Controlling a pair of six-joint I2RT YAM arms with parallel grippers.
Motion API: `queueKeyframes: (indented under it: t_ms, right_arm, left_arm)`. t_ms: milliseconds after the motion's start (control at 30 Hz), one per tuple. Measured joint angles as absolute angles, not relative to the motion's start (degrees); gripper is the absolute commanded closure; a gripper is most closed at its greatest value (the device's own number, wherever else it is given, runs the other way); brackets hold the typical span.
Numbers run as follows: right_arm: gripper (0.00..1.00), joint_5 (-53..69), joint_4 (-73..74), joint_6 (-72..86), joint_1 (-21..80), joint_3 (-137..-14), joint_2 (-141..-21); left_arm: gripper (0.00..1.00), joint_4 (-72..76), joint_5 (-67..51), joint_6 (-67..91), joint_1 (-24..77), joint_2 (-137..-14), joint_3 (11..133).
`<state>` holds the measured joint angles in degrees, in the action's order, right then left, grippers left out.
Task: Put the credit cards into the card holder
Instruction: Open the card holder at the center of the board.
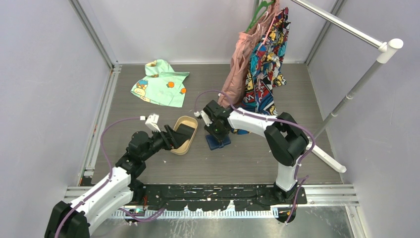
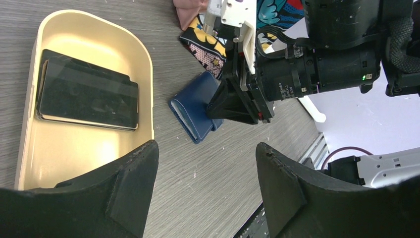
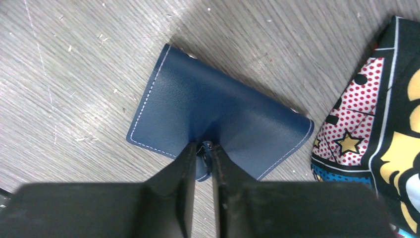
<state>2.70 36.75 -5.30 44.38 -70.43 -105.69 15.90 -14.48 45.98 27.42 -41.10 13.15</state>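
The navy-blue card holder (image 3: 208,106) lies folded on the grey table, seen also in the top view (image 1: 218,142) and the left wrist view (image 2: 195,106). My right gripper (image 3: 203,146) points down at it, jaws pinched on the small snap tab at its near edge. The credit cards (image 2: 86,94) are a dark stack inside the tan oval tray (image 2: 143,59). My left gripper (image 2: 205,148) hovers open above the tray, with nothing between its fingers. In the top view the left gripper (image 1: 177,137) sits over the tray (image 1: 190,121).
A comic-print garment (image 3: 376,124) lies just right of the card holder, hanging from a rack (image 1: 346,99) with a pink one (image 1: 242,64). A green printed cloth (image 1: 161,83) lies at the back left. Walls enclose the table.
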Motion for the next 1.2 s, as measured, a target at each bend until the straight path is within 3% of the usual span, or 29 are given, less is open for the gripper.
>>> queueKeyframes:
  t_ms: [167,333,533,800,933,1200]
  right_arm:
    - [0.98,3.44,36.42,-5.93,44.38,-70.02,-105.32]
    - [0.99,9.91,36.18,-11.31,42.57,-66.83,-101.78]
    - [0.99,25.61,42.74,-28.51,35.75,-66.7,-95.09]
    - [0.99,39.99,49.21,-52.14,31.79,-64.97,-91.81]
    - [0.99,43.24,48.71,-55.4,32.14,-61.8,-90.98]
    - [0.99,45.41,46.76,-57.74,32.14,-60.18,-90.41]
  left_arm:
    - [0.28,16.29,-14.48,45.95,27.42,-41.21,12.53]
    - [0.32,18.37,-14.68,45.36,27.92,-43.13,12.45]
    - [0.34,23.09,-15.66,37.91,32.67,-47.27,12.34]
    - [0.25,27.73,-11.38,25.21,44.75,-51.48,12.58]
    - [0.19,30.35,-8.47,20.56,50.22,-58.78,14.74]
    - [0.19,38.28,-5.58,13.41,53.87,-78.65,22.24]
